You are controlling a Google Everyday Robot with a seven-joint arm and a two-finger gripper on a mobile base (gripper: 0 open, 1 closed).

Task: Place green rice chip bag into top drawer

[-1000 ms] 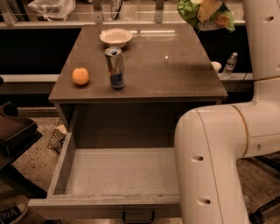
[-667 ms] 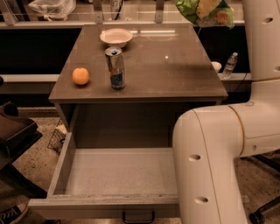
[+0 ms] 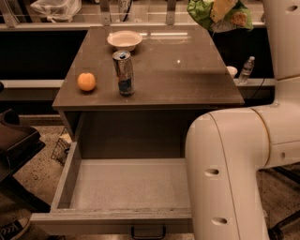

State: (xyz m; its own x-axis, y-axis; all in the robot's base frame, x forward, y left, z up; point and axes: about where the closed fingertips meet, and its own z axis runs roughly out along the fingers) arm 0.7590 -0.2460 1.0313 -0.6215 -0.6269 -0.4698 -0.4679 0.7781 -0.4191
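Observation:
The green rice chip bag (image 3: 202,13) hangs in the air at the top right, above the far right corner of the tabletop. My gripper (image 3: 221,5) is at the top edge of the view, shut on the bag and mostly hidden by it. The top drawer (image 3: 65,174) is pulled out wide below the tabletop. Its flat grey floor is bare, and its dark handle (image 3: 147,233) is at the front. The bag is well above and behind the drawer.
On the tabletop (image 3: 187,75) stand a drink can (image 3: 124,73), an orange (image 3: 86,81) and a white bowl (image 3: 124,40). My arm's big white link (image 3: 234,173) covers the drawer's right part. A water bottle (image 3: 247,70) stands on a low ledge to the right, and a dark object (image 3: 14,140) is at the left.
The bag and my arm have shifted very slightly to the left. Nothing else has moved.

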